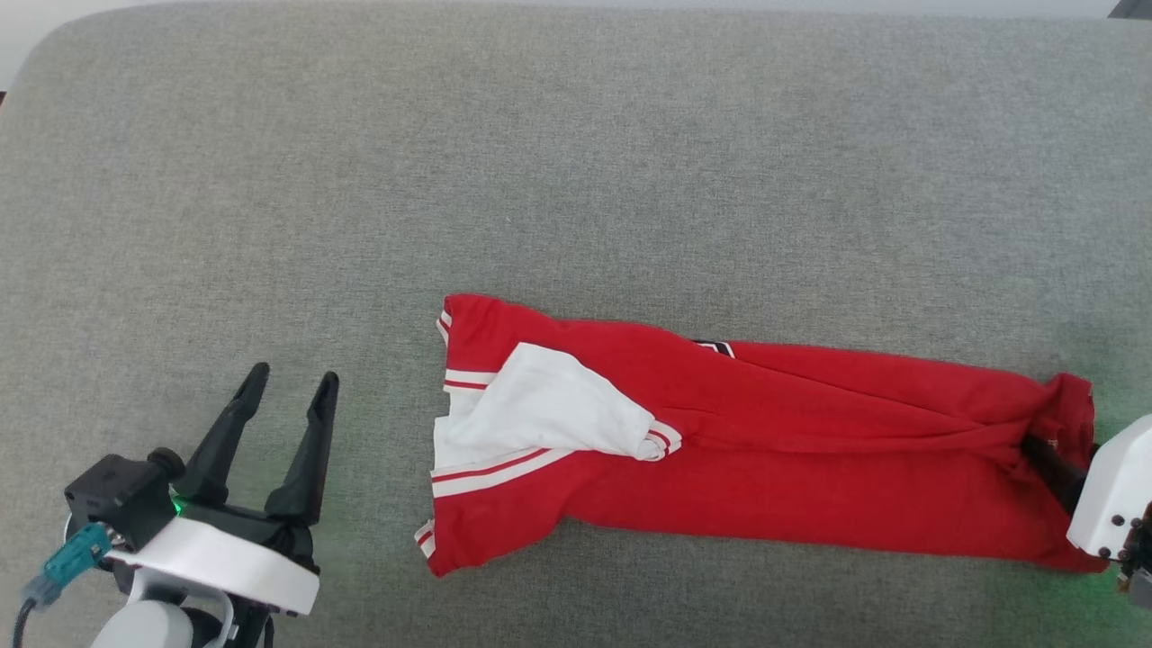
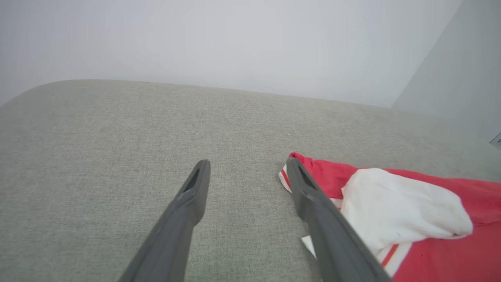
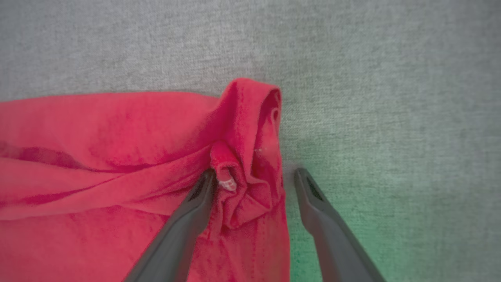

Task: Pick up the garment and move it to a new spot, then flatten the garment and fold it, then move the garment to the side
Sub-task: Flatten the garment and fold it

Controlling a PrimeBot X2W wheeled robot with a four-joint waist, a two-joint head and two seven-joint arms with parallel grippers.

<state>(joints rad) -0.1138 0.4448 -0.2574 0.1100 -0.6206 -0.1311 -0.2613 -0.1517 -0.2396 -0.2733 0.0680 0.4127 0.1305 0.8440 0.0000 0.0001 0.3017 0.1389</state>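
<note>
While garment (image 1: pixel 810 450) lies on wide cushion (image 1: pixel 576 162), left claw (image 1: pixel 296 372) spread beside it, right claw (image 3: pixel 254 172) spread astride bunched edge.

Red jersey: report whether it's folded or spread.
Folded: the jersey lies as a long narrow band, white sleeve on top, one end bunched.

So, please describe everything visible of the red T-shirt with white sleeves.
The red soft T-shirt lies folded into a long, wrinkled band on the grey fabric surface. One white sleeve with red-white striped trim rests on top at its left end. Its right end is bunched inside the open right gripper, one finger touching it.
</note>
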